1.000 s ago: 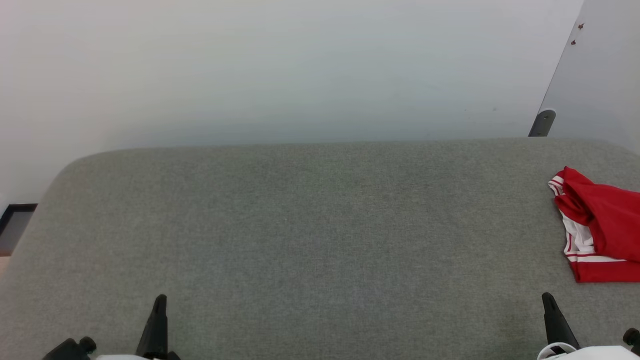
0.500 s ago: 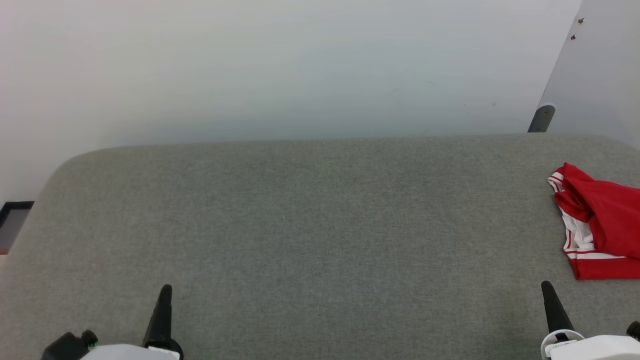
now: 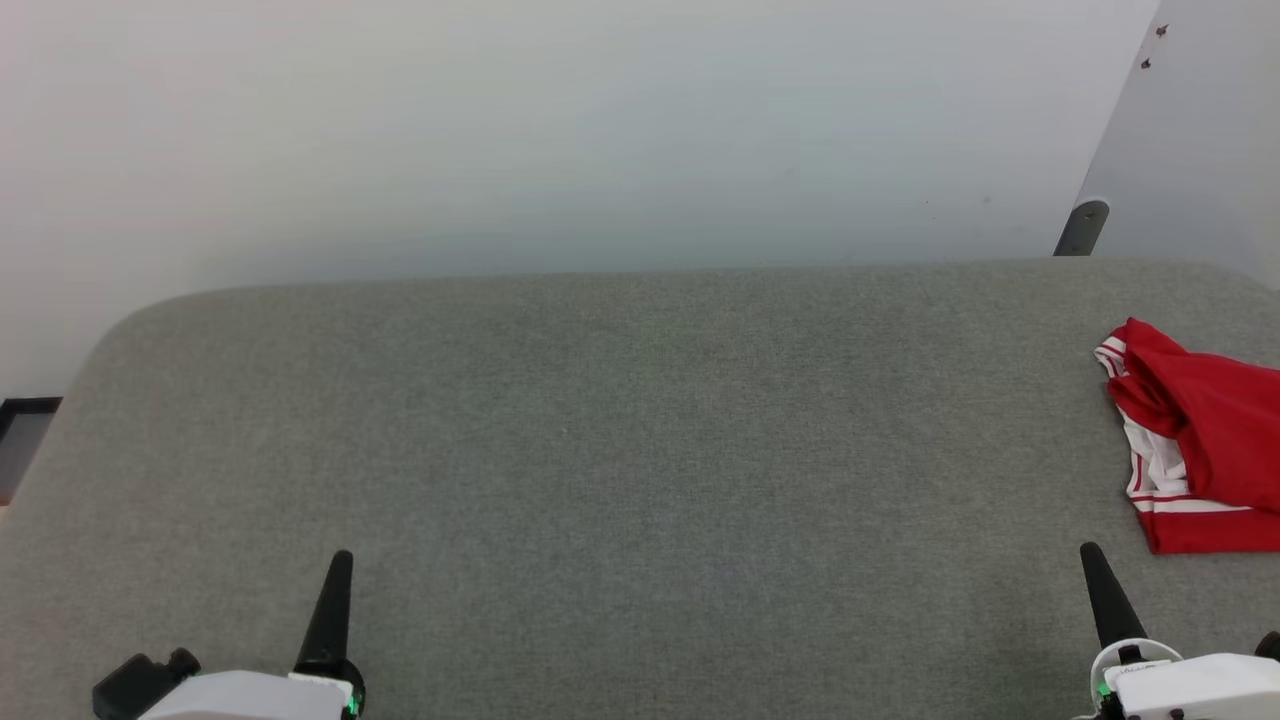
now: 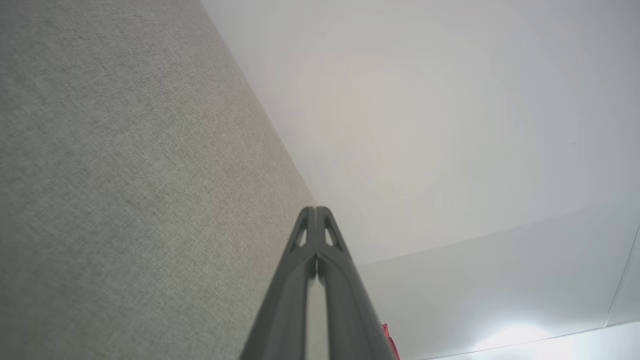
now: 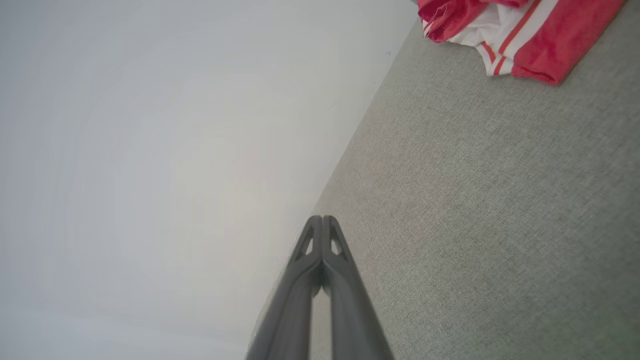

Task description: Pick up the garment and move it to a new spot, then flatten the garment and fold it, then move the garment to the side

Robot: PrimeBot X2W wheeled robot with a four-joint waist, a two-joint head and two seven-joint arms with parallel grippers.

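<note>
The bright red soft T-shirt with striped trim [image 3: 1205, 440] lies on the grey fabric-covered bench [image 3: 640, 450] at the frame's right edge. The left pincer [image 3: 340, 565] sits lower left, the right pincer [image 3: 1092, 560] lower right, below the T-shirt. A pale wall [image 3: 500, 130] rises behind.
</note>
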